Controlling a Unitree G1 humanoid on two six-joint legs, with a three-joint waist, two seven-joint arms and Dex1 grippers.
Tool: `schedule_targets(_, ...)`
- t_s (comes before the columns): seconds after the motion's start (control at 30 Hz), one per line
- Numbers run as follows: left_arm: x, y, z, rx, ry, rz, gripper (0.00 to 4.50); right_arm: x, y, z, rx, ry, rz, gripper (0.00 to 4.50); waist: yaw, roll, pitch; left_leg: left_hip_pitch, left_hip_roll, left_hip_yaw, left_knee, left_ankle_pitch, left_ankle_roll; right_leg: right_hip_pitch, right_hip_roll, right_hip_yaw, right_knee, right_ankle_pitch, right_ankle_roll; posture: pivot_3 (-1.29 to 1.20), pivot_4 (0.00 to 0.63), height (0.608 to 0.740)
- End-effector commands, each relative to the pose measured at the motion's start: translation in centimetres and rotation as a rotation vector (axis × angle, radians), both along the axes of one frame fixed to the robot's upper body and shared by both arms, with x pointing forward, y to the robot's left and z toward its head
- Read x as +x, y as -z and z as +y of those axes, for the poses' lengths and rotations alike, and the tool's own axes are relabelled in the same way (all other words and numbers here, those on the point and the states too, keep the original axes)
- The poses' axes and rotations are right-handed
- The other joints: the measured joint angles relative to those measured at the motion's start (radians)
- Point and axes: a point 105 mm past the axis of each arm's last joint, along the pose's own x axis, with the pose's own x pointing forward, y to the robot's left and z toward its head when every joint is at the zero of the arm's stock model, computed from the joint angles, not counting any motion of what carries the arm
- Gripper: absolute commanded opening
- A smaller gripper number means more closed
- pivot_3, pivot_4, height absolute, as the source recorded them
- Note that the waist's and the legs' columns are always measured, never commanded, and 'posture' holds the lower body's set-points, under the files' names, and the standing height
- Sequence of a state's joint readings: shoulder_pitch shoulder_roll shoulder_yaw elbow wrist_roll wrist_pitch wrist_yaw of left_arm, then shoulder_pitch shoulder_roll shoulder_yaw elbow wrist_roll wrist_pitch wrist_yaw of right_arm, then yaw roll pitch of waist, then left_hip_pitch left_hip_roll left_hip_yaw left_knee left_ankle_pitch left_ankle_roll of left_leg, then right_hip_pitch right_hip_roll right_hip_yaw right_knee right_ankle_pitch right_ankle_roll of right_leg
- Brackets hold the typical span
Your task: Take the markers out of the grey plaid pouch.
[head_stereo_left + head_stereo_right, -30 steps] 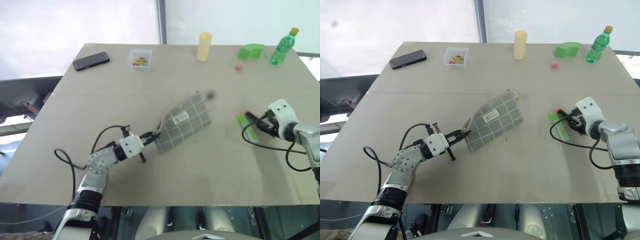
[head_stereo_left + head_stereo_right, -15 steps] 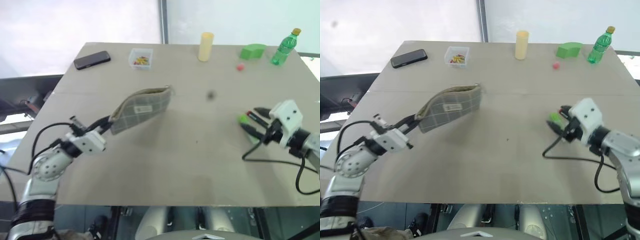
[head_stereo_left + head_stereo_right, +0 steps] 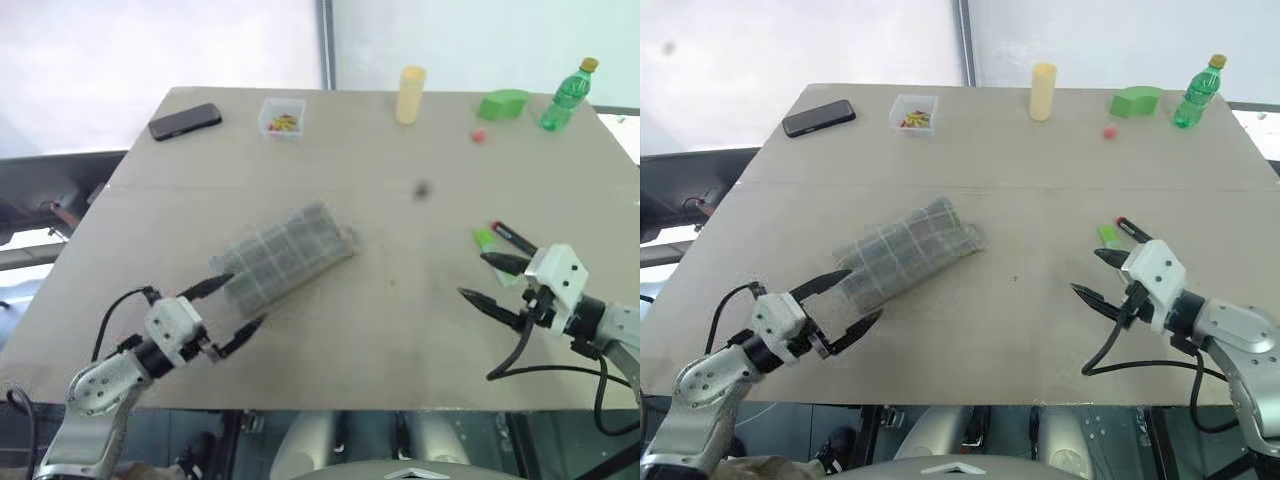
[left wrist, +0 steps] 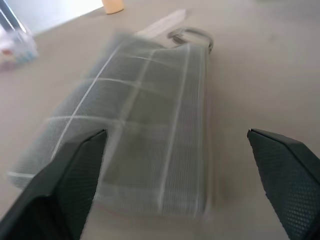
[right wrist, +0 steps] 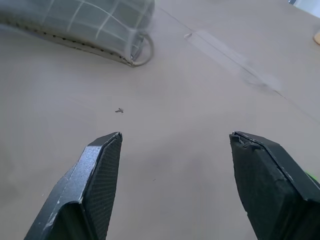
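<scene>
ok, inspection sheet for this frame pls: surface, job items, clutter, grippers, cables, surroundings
Surface: beige table, small dark speck mid-table.
Job's things: grey plaid pouch lying flat, released; green marker and black marker with red end on the table at the right.
Clutter: black phone, clear box, yellow cylinder, green block, small red item, green bottle.
Grippers: left gripper open; right gripper open, empty.
Cables: black loops at both wrists.
Surroundings: pale panels behind.

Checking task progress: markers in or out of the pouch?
Out. Green and black markers lie on the table, well apart from the grey plaid pouch.
</scene>
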State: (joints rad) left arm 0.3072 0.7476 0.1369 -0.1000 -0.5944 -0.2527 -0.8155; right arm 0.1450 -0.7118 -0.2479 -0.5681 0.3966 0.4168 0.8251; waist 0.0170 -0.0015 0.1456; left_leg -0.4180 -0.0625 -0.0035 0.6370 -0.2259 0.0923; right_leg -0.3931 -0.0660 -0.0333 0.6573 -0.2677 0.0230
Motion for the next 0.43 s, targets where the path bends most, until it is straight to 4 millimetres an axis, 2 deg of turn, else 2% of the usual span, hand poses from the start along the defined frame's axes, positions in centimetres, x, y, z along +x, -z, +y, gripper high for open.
schedule_targets(0.03,-0.6,-2.4,0.3,-0.126,-0.001,0.035,4.44,-0.5,-0.4,-2.4,-0.060,0.079,-0.021,3.52,0.000,0.000,0.000,0.000,0.000,0.000,0.000,0.000,0.000,0.000,0.000,0.000,0.000,0.000,0.000,0.00,0.150,0.740)
schedule_targets(0.2,-1.9,-1.7,1.7,-0.127,-0.033,0.144,4.44,-2.2,-0.4,-6.1,-0.004,0.275,0.011,3.52,-0.001,-0.001,0.000,0.000,0.000,0.000,0.001,0.000,0.000,0.002,0.000,0.000,-0.002,0.000,0.000,0.00,0.150,0.740)
schedule_targets(0.3,-2.3,-0.9,2.1,-0.085,-0.040,0.205,4.44,-3.8,0.9,-7.7,-0.001,0.341,0.041,3.52,-0.001,0.000,0.000,0.001,0.000,0.000,0.001,0.000,0.000,0.002,0.001,0.000,-0.002,-0.001,0.000,0.00,0.150,0.740)
schedule_targets(0.43,-2.4,-1.1,1.7,-0.085,-0.001,0.212,4.44,-5.0,2.3,-8.9,0.001,0.376,0.073,3.52,-0.001,0.000,0.000,0.001,0.001,0.000,0.001,0.000,0.000,0.003,0.001,0.000,-0.003,-0.001,0.000,0.00,0.150,0.740)
